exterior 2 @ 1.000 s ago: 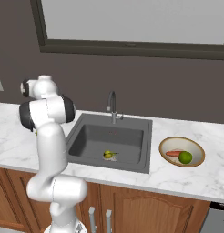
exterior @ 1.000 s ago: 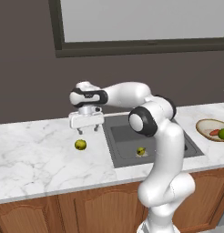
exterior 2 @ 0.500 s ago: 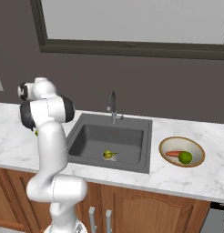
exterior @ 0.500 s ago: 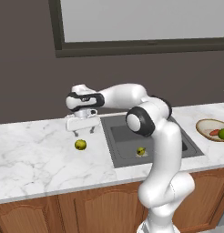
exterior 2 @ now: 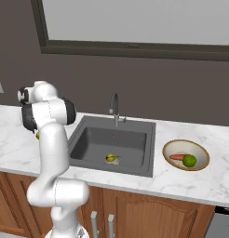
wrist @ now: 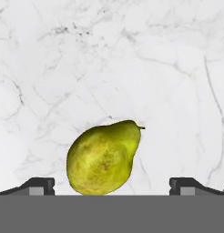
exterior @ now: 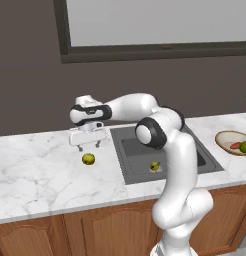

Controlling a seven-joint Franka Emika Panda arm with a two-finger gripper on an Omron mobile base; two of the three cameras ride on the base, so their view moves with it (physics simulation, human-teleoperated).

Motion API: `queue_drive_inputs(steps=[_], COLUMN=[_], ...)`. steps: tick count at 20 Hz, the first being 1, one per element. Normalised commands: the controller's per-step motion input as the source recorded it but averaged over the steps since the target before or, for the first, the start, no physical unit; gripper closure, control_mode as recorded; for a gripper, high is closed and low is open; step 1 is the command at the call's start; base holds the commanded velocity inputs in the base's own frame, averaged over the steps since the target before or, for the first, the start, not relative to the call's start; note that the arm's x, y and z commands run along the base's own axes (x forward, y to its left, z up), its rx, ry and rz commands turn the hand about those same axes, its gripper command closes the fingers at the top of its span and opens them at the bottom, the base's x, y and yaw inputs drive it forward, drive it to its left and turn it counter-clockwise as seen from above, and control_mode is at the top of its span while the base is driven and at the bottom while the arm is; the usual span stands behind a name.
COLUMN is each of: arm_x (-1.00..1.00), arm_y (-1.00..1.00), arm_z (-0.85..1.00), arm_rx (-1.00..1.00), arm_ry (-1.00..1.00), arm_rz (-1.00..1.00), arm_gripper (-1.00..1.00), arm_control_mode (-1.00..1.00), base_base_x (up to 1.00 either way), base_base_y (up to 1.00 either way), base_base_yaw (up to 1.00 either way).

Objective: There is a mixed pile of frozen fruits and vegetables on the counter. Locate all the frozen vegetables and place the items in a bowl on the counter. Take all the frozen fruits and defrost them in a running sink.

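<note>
The pear (exterior: 88,159) lies on the bench (exterior: 35,175), left of the sink (exterior: 140,170), with the gripper (exterior: 88,146) hanging just above it, jaws spread to either side. A lemon (exterior 2: 110,158) rests in the sink basin near the drain. Right of the sink, the bowl (exterior 2: 202,162) sits on the bench, holding the carrot (exterior 2: 178,156) and lime (exterior 2: 189,161) side by side.

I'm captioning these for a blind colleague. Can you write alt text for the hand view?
A small yellow-green pear lies on its side on the white marble counter, stem end pointing right. It sits between the open hand's two dark fingertips, which rise at the bottom corners.
</note>
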Motion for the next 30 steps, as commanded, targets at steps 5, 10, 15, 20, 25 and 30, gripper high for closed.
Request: queue_drive_inputs(steps=[5,10,15,20,25,30], arm_x=[-0.03,-0.04,-0.04,-0.04,-0.03,-0.05], arm_y=[0.0,0.0,0.0,0.01,0.04,0.03], arm_z=[-0.06,-0.21,-0.22,-0.24,-0.22,-0.22], arm_rx=[0.0,0.0,0.0,0.0,0.0,0.01], arm_ry=[0.0,0.02,0.02,0.03,0.03,0.02], arm_rz=[0.0,0.0,0.0,0.0,0.0,0.0], arm_gripper=[-1.0,-1.0,-1.0,-1.0,-1.0,-1.0], arm_control_mode=[-1.0,-1.0,-1.0,-1.0,-1.0,-1.0], base_base_x=[0.0,0.0,0.0,0.0,0.0,0.0], base_base_y=[0.0,0.0,0.0,0.0,0.0,0.0], base_base_yaw=[0.0,0.0,0.0,0.0,0.0,0.0])
